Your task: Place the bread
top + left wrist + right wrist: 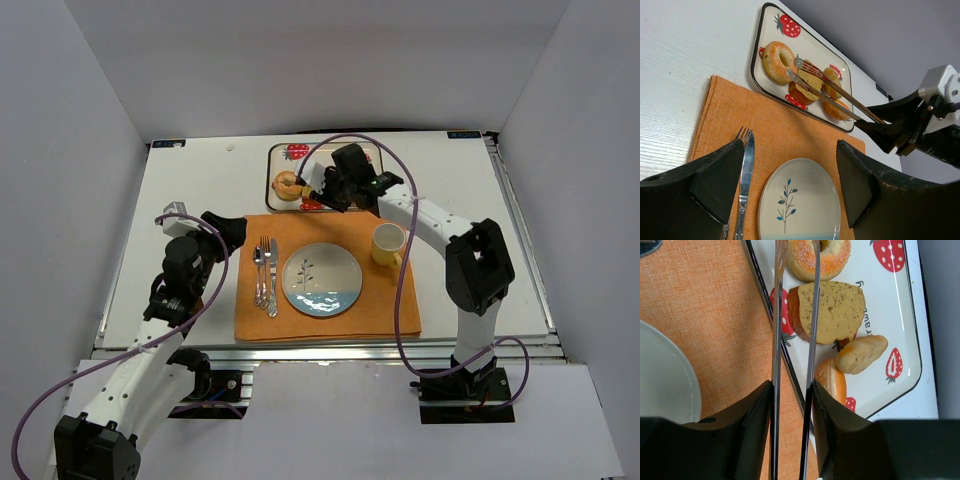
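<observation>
Clamped between the fingers of the right gripper (792, 390): a pair of metal tongs (813, 315), both arms pressed against the inner faces of the pads and held slightly apart. Ahead of those fingers, out along the tongs, a strawberry-printed tray (900, 305) with the bread on it. Farthest out, under the tong ends, a sugared ring doughnut (837, 262). Nearer, crossed by the right-hand arm, a brown slice (840, 310). Off to the right of the fingers, a small pale roll (861, 354). Just beside the right finger, a glazed bun (832, 382). All lying on the tray (whether the tong tips touch the doughnut or only hang over it, impossible to tell). Left of the fingers, an orange placemat (705, 315) and the rim of a plate (665, 385).

Spread wide, gripping nothing: the fingers of the left gripper (790, 165). Below the gap between them, the plate with its blue sprig. By the left finger, a fork (742, 134) and knife (749, 155) side by side on the placemat. Well beyond both fingertips, the tray and the tongs.
</observation>
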Controlling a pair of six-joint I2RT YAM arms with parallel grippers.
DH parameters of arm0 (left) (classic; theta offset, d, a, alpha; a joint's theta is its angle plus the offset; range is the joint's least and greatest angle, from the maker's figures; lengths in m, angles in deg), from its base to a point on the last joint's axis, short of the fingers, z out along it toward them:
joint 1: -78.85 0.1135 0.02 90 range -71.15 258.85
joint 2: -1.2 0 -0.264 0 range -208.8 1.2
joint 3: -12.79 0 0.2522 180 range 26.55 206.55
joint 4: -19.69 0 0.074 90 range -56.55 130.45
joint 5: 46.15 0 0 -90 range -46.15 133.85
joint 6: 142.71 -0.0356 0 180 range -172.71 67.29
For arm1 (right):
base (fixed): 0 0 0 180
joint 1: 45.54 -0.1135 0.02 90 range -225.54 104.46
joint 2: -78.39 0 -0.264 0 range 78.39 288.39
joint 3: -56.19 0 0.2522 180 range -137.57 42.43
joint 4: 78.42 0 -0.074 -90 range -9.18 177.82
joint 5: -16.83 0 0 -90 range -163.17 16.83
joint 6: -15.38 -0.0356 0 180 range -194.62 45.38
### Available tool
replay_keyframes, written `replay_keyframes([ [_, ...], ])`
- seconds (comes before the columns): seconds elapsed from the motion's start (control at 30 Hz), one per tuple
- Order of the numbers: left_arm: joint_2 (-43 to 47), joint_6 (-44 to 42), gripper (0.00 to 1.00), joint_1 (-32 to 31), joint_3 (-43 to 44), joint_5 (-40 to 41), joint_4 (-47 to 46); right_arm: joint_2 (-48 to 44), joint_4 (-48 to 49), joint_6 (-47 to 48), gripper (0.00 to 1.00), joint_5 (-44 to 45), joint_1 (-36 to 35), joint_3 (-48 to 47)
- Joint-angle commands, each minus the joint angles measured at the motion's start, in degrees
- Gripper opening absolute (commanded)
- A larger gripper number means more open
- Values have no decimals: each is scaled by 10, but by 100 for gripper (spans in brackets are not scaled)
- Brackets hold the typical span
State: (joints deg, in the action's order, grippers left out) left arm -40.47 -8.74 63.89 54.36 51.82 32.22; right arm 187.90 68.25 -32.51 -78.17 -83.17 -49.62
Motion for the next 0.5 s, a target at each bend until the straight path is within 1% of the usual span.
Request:
replay_keyframes([
  [0.0, 6, -6, 84, 3, 7, 5, 1, -25, 60, 42, 42, 20, -10, 17],
  [0.47, 6, -8, 84, 3, 2, 6, 1, -12, 108, 82, 44, 47, -21, 47],
])
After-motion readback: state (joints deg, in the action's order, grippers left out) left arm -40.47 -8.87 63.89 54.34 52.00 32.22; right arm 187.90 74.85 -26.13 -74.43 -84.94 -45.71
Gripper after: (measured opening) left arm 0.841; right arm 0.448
